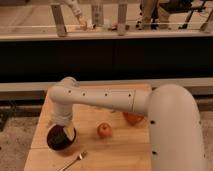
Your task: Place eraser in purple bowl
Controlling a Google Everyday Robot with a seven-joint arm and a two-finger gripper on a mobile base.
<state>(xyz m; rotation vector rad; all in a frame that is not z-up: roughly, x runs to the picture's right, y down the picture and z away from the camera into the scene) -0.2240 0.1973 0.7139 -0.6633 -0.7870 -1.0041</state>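
Note:
The purple bowl (pixel 58 140) is dark maroon and sits near the left front of the wooden table (pixel 115 155). My white arm reaches across from the right and bends down over the bowl. My gripper (pixel 66 131) is right over the bowl's upper right part, at or just inside its rim. The eraser does not show; it may be hidden by the gripper or in the bowl. A red apple (pixel 104 131) lies to the right of the bowl.
An orange-red round fruit (pixel 132 118) lies partly under my arm, right of the apple. A metal fork (pixel 74 161) lies at the front edge, right of the bowl. A dark counter and railing stand behind the table.

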